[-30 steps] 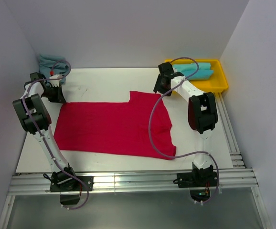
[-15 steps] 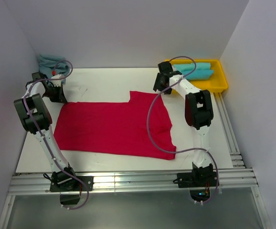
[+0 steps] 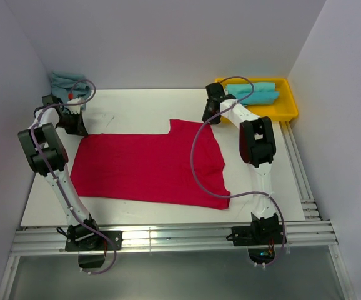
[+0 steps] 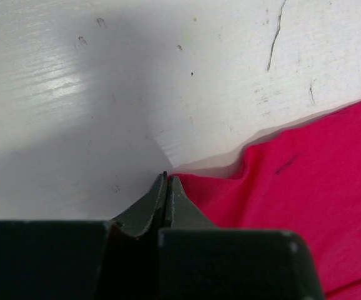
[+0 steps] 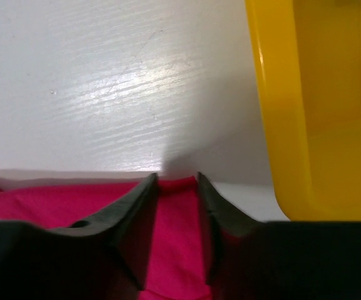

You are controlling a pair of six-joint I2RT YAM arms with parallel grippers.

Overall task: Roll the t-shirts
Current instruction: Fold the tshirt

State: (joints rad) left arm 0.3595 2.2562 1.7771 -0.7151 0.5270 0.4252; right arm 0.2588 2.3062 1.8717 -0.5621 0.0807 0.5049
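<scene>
Your red shirt [image 3: 149, 169] is one plain, bright red all over — no print, no stripe. The left wrist view shows you just one small dark fleck [image 4: 286, 165] on it. The table [image 3: 137, 106] is white with faint grey scratches. Far right, the tray [image 3: 280, 116] is solid yellow and the shirts [image 3: 268, 95] in it are plain turquoise; far left, the pile [image 3: 65, 81] is a duller turquoise. Your arms [image 3: 65, 187] are white with black joints, and the cables [image 3: 196, 156] are pale lilac. The left gripper [image 4: 167, 178] and right gripper [image 5: 177, 181] have dark grey-green fingers [image 5: 137, 206]. Nearest you, the rails [image 3: 168, 237] are silver — the walls [image 3: 168, 37] pale grey-lilac.
</scene>
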